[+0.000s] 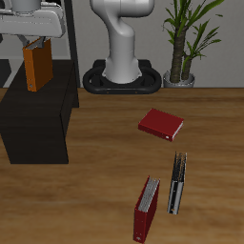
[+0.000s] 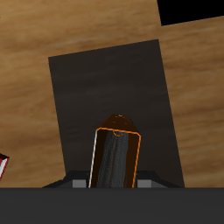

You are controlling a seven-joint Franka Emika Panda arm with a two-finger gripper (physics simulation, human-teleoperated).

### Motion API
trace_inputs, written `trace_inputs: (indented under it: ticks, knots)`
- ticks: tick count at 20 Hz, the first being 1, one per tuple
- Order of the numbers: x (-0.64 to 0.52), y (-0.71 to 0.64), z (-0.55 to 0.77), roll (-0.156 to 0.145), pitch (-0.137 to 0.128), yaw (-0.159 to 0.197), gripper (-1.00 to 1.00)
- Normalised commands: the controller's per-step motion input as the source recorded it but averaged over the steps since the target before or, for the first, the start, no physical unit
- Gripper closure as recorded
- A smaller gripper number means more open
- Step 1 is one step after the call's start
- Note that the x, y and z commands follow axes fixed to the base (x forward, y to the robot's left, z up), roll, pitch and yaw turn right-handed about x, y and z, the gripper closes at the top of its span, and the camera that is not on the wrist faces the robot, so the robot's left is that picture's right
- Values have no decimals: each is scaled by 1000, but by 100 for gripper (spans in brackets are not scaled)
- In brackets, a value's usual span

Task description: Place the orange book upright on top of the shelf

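Observation:
The orange book [image 1: 38,67] hangs upright in my gripper [image 1: 36,46], just above the flat top of the low black shelf [image 1: 33,119]. The gripper is shut on the book's upper edge. In the wrist view the book [image 2: 115,157] shows edge-on with an orange rim, held between my fingers, with the shelf top [image 2: 114,87] directly beneath it. I cannot tell whether the book's lower edge touches the shelf.
A dark red book [image 1: 160,124] lies flat on the wooden table. Another dark red book [image 1: 146,210] and a black-and-grey book [image 1: 177,183] stand near the front edge. A potted plant [image 1: 186,38] and the robot base [image 1: 122,57] are at the back.

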Motion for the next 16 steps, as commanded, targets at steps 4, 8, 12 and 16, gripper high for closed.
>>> trace_inputs:
  ticks: [4,8,12,16]
  knots:
    - [47,-273,-157,-107,34,-80,-100]
    - [-39,-129,-82,-40,12,-33,-100]
    - [-85,-27,30,-26,-11,-4,-100]
    - [-95,102,122,1,-23,23,-100]
